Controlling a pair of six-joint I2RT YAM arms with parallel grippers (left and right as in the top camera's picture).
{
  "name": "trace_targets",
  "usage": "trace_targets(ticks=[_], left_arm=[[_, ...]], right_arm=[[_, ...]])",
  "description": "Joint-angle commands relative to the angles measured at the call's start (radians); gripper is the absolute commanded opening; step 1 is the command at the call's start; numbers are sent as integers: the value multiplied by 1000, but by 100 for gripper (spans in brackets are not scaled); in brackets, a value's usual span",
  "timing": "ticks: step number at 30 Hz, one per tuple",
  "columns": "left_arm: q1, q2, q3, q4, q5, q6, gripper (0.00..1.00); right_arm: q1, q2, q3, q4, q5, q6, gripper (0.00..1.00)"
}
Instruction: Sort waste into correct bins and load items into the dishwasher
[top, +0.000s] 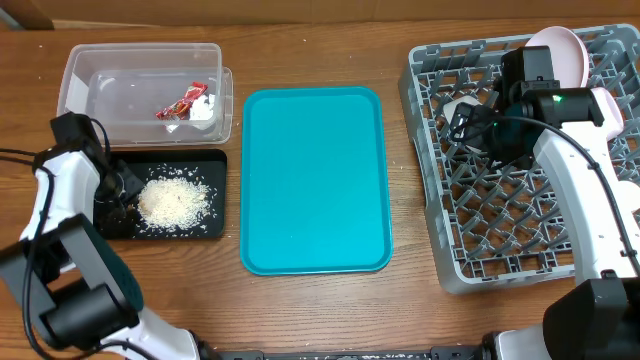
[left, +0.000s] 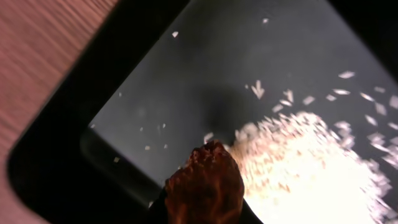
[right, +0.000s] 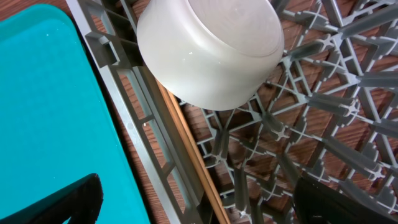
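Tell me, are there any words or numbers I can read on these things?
None can be read.
The red wrapper in the clear tub: any print on it is too small to read.
The teal tray, black tray, rack and bowl: no words, numbers or signs show.

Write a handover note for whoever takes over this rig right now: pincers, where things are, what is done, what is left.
Left pincer: shut on the brown lump, over the black tray.
Right pincer: open, holding nothing, above the bowl upside down in the rack.
Done: wrapper and white scrap in the clear tub; rice in the black tray; plate standing in the rack.
To do: probably release the lump into the black tray. The arm hides part of the rack; check for other dishes.
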Motion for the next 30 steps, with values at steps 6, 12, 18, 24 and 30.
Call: trace_targets(ticks=[6,12,18,24,30], left_arm=[[6,72,-5,40,-83,-21,26],[6,74,-5,46,-82,-21,40],[6,71,12,24,-77,-21,55],[-15,-23,129,-68,-24,-28,57],[-182,-191,152,-32,66,81,73]], right_arm=[[-2,-4,12,2,-2,-4,100],[-2,-4,12,3,-2,-4,100],[-2,-4,12,3,-2,-4,100],[-2,-4,12,20,-2,-4,100],[1,-4,12,198,-218,-140,100]])
